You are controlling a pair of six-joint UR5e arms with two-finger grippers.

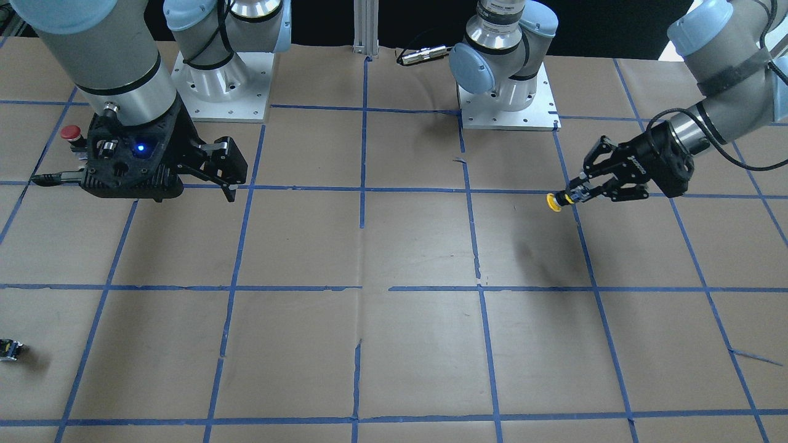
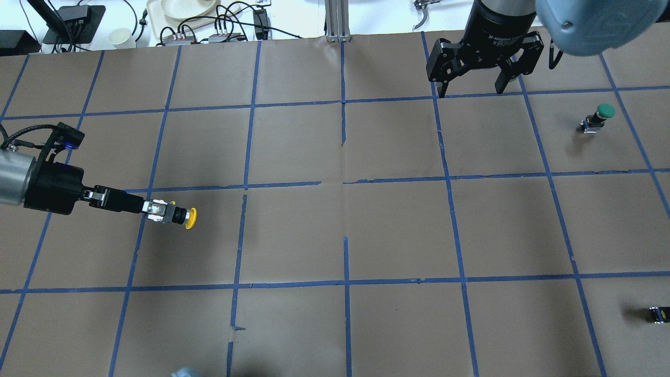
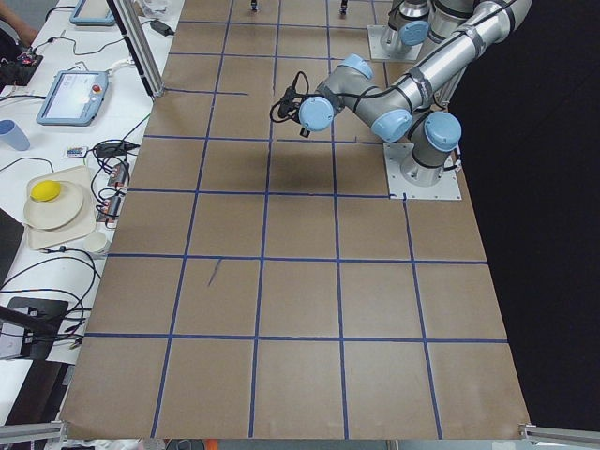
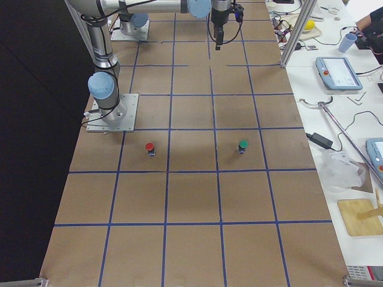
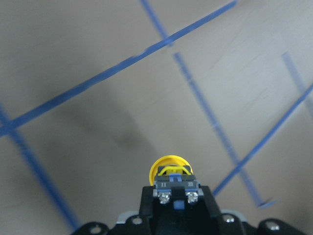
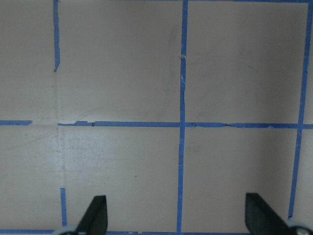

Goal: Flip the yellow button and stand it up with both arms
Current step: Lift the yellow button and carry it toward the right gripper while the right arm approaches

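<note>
I am gripping the yellow button (image 2: pixel 184 215) with the left tool (image 2: pixel 157 210), whose fingers are clamped on the button's short body. The cap is sticking out past the fingertips, pointing away from the wrist, and the button is hanging clear above the bench (image 2: pixel 398 230). The right tool (image 2: pixel 469 92) is hovering with its fingers spread wide and nothing between them, well apart from the left tool.

I am judging the handover to be the risky part. The button is far smaller than either tool, so the two sets of fingers are going to be crowding each other and could knock together. The left fingers are covering only the rear end of the body, leaving the right tool most of it and the cap to take. That cap is looking smooth and rounded, so a squeeze on it could pop the button loose. If it drops, the round cap could roll off across the paper.

The cap is showing as a glossy yellow disc. Behind it the body is looking blocky, black and grey, with two small metal screw heads facing the wrist. The bench is wearing matte brown paper crossed by blue tape, torn in places.
</note>
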